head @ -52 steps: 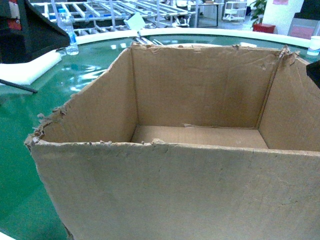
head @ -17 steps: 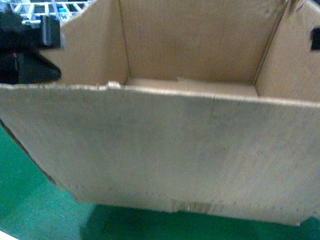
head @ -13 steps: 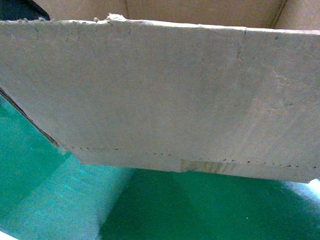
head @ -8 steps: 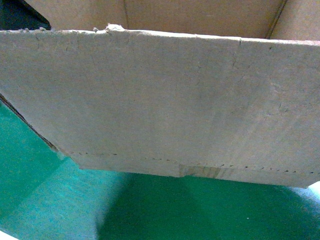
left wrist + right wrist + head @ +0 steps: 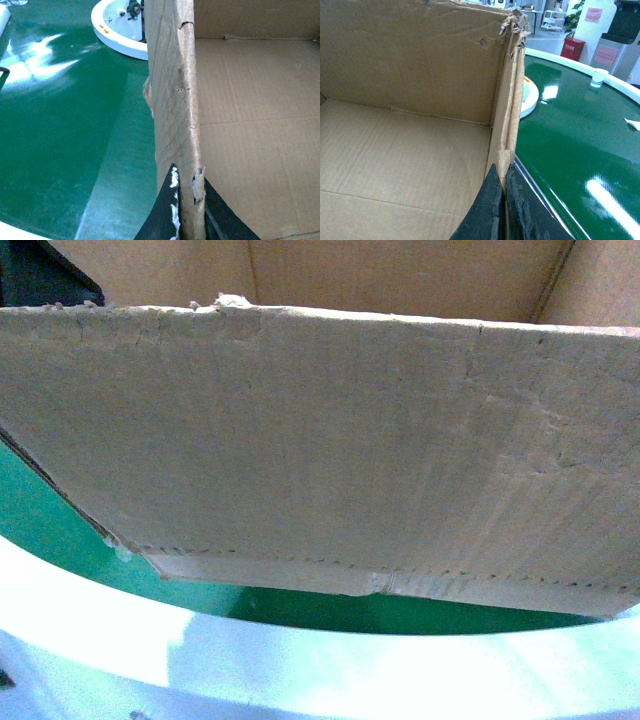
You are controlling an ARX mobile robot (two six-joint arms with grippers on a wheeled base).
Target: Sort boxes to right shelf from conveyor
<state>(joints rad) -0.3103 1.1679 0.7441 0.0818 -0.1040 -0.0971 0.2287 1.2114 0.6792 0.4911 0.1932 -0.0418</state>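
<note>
A large brown cardboard box with torn top edges fills the head view, its taped base held above the green conveyor. In the left wrist view my left gripper is shut on the box's left wall, one black finger outside and one inside. My right gripper is likewise shut on the ragged right wall. The box is empty inside. The conveyor's white rim crosses the bottom of the head view. The right shelf is out of view.
A white round hub sits on the belt beyond the box. A paper cup and a scrap of paper lie on the belt's far right. A red bin stands past the rim.
The box, earlier resting on the belt, now hangs above it between both grippers. In the last half second the white rim has come into the bottom of the head view.
</note>
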